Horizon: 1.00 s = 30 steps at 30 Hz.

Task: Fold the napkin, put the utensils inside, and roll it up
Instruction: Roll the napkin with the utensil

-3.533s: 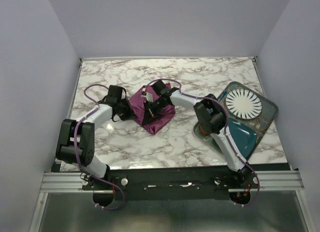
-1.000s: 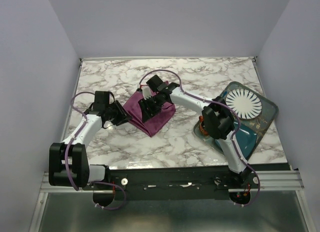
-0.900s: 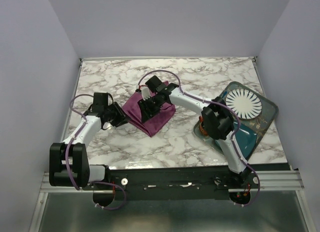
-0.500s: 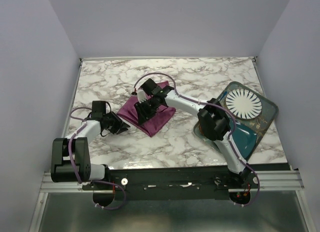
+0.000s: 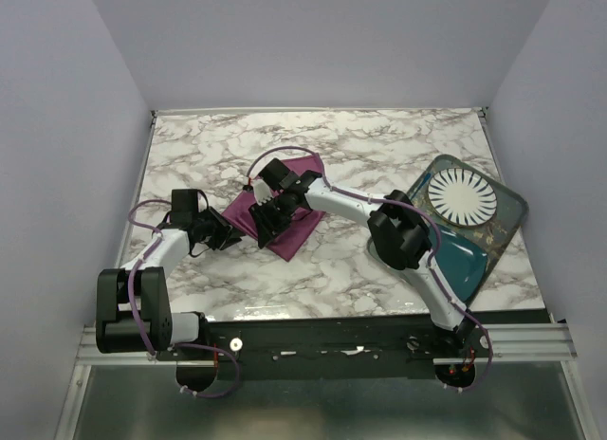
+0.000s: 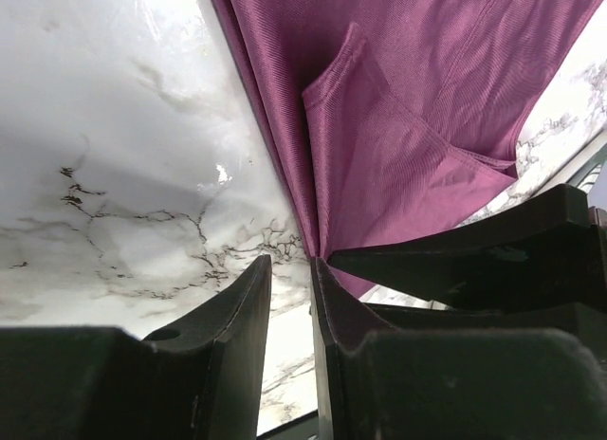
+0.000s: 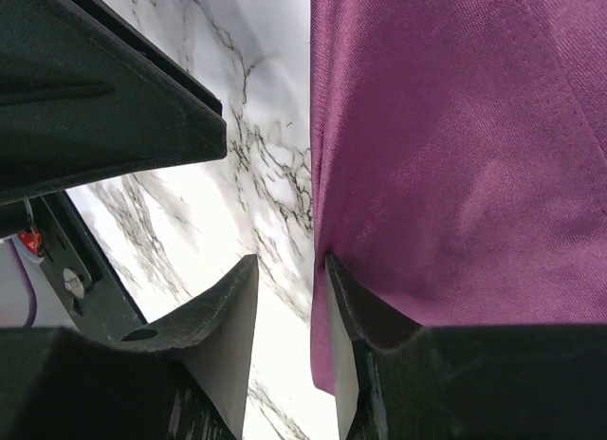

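Note:
The plum-purple napkin [image 5: 296, 227] lies folded on the marble, left of centre. My left gripper [image 5: 226, 236] sits low at its left corner. In the left wrist view the cloth's pointed corner [image 6: 320, 241] touches the tip of the right finger, and my left gripper [image 6: 290, 265] is open by a narrow gap showing only marble. My right gripper [image 5: 264, 224] rests over the napkin's left edge. In the right wrist view the napkin [image 7: 446, 155] drapes past the right finger, its hem just inside the open right gripper [image 7: 290, 265]. A utensil's blue handle shows on the tray.
A dark tray [image 5: 510, 212] at the right holds a white ribbed plate [image 5: 462, 198] and a teal mat [image 5: 457, 258]. The two grippers are close together, and each shows as a black shape in the other's wrist view. Bare marble [image 5: 379, 146] stretches behind the napkin.
My left gripper drew back toward the near left, off the napkin. My right gripper barely moved, staying over the cloth. Both jaws widened.

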Available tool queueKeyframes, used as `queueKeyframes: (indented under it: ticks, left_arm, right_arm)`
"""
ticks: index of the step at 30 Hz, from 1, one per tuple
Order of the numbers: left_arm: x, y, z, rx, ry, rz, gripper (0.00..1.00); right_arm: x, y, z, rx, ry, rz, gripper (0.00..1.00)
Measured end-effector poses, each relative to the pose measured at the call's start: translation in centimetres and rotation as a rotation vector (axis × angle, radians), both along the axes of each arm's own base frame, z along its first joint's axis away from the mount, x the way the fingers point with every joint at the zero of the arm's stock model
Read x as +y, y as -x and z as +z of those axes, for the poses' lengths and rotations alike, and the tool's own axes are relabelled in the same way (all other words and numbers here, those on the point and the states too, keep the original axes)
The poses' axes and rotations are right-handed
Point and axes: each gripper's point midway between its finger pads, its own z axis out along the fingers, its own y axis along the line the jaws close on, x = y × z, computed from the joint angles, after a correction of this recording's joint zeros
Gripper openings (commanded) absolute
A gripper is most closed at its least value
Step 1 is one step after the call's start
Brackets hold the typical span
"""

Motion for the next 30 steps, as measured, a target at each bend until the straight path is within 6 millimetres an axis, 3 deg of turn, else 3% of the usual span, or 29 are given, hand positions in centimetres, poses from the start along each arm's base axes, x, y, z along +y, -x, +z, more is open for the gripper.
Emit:
queueKeyframes:
  ticks: [9, 17, 26, 30]
  left_arm:
    - [0.7, -1.0, 0.9, -0.022, -0.041, 0.010, 0.31]
    - [3.1, -2.5, 2.5, -0.038, -0.156, 0.081, 0.25]
    - [5.7, -1.2, 1.3, 0.071, -0.237, 0.196, 0.25]
    - [6.3, -0.9, 1.0, 0.094, -0.248, 0.220, 0.25]
  right_arm:
    - [-0.2, -0.7, 0.8, -0.088, 0.046, -0.021, 0.62]
    - [-0.4, -1.7, 2.8, -0.381, 0.166, -0.025, 0.71]
    - [1.2, -2.1, 1.6, -0.611, 0.309, -0.011, 0.76]
    - [0.7, -2.4, -0.4, -0.651, 0.382, 0.001, 0.73]
